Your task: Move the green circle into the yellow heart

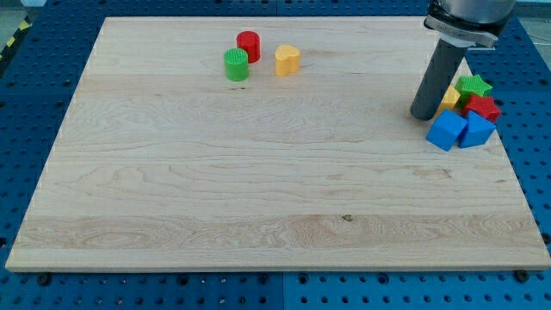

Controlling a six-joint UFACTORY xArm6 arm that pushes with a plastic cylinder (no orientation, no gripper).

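1. Your tip (422,114) (call it my tip, the bottom end of the straight dark rod) is planted on the pale wooden board (258,189) at the view's right. It grips nothing, being just a rod, and sits just beside a cluster of blocks: two blue ones (448,130), a red one (483,107), a green star (473,85) and a bit of yellow (450,96).
2. Your target, the ribbed green circle block (236,65), sits well apart from the tip, near the view's top and left of centre.
3. The yellow heart block (287,60) is near it on the view's right, with the red cylinder (249,45) touching or nearly touching the green one from above.
4. I'd swing round to the green circle's left side, then push straight right so it doesn't drag the red one along.
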